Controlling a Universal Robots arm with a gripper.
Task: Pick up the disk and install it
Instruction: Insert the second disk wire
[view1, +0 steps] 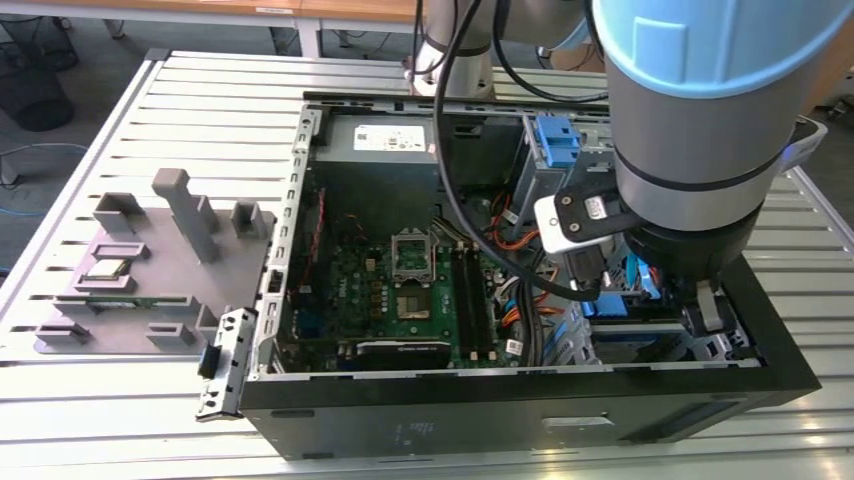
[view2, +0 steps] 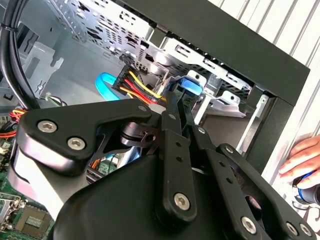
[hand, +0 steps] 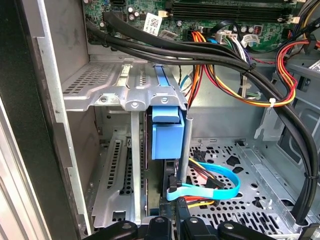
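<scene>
In the exterior view, on the left, a grey fixture (view1: 147, 270) with upright blocks lies on the slatted tabletop (view1: 200, 110). Beside it, to the right, stands the open computer case (view1: 534, 400), with the green motherboard (view1: 400, 280) on its floor. Further right, the arm (view1: 694, 130) reaches down into the case's right part, near a light-blue bracket (view1: 558, 140). In the first wrist view, the disk (hand: 166, 132) sits on edge in the metal drive cage (hand: 125, 95), its blue rail facing the camera, with a light-blue flat cable (hand: 210, 187) just beside it. The gripper (view2: 172, 107) is at the disk; the fingers are nearly closed, most likely gripping it. A hand (view2: 302, 160) is outside the case.
</scene>
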